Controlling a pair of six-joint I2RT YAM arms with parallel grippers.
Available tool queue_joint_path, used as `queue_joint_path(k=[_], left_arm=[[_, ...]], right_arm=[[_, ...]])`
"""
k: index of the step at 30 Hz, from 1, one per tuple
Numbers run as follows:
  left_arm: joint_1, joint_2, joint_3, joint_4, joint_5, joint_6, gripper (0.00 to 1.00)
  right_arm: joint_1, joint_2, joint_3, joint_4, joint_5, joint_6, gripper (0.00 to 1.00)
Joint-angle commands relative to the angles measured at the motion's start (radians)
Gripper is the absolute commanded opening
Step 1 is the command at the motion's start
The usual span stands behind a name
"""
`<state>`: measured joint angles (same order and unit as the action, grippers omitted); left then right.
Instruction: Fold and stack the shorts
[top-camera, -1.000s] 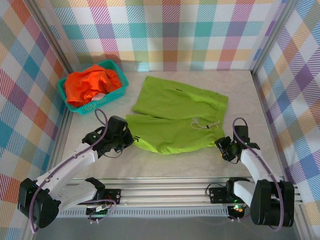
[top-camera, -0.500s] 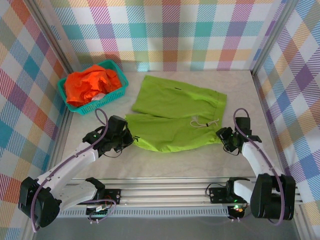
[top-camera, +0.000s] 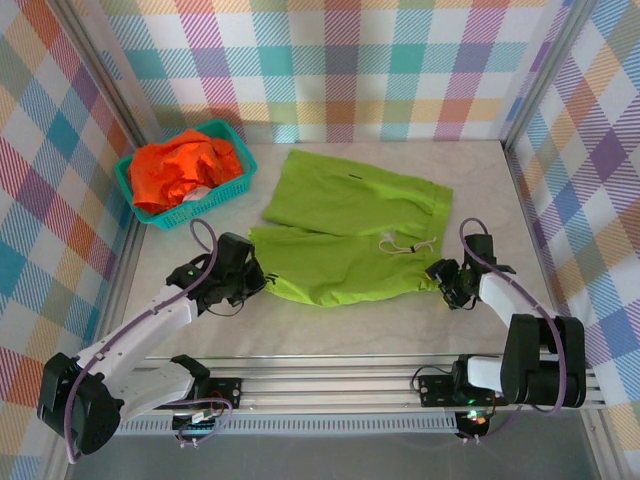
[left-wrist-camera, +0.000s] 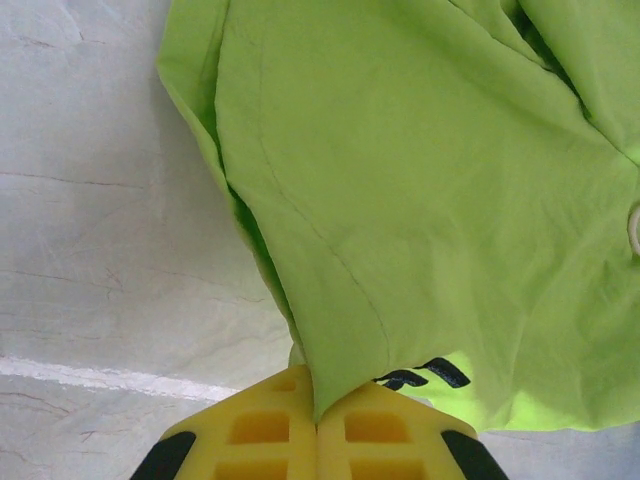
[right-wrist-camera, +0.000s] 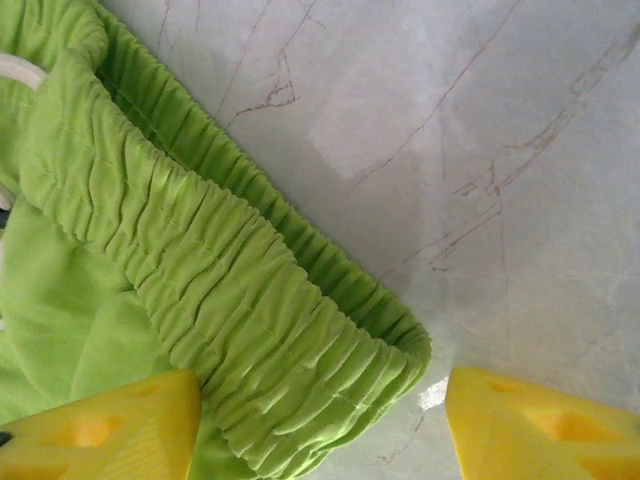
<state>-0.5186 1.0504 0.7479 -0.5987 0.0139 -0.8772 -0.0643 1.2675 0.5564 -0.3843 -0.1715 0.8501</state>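
While the lime green cloth shorts (top-camera: 350, 235) are lying spread mid-table, the left gripper (left-wrist-camera: 316, 400) is pinching the near leg hem (left-wrist-camera: 300, 330) between closed yellow fingers (left-wrist-camera: 260, 440), probably to carry the fold. The right gripper (right-wrist-camera: 320, 420) is straddling the waistband corner (right-wrist-camera: 330, 370), jaws wide, nothing gripped. The bright orange shorts (top-camera: 180, 170) are sitting bunched in the teal mesh basket (top-camera: 232, 185). Pale marbled tabletop (top-camera: 330, 325); plaid walls (top-camera: 350, 60) are boxing it in.

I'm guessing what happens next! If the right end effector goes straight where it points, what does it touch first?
Most likely the gathered waistband corner of the lime green shorts, which lies inside the open right end effector. Depth is unclear, so that's a guess.
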Motion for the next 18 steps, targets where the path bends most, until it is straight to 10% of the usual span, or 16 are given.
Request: queue_joint_path(k=[1,12,18], left_arm=[[0.016,-0.01,-0.004,0.009,-0.002,0.012,0.0],[0.044,-0.022,0.032,-0.017,-0.028,0.044,0.0],[0.092,-0.102,0.151,-0.116,-0.094,0.128,0.0]], right_arm=[[-0.003,0.015,-0.004,-0.002,-0.023,-0.036,0.63],[-0.003,0.115,0.071,0.016,-0.012,-0.049,0.03],[-0.004,0.025,0.165,-0.11,-0.016,-0.121,0.0]])
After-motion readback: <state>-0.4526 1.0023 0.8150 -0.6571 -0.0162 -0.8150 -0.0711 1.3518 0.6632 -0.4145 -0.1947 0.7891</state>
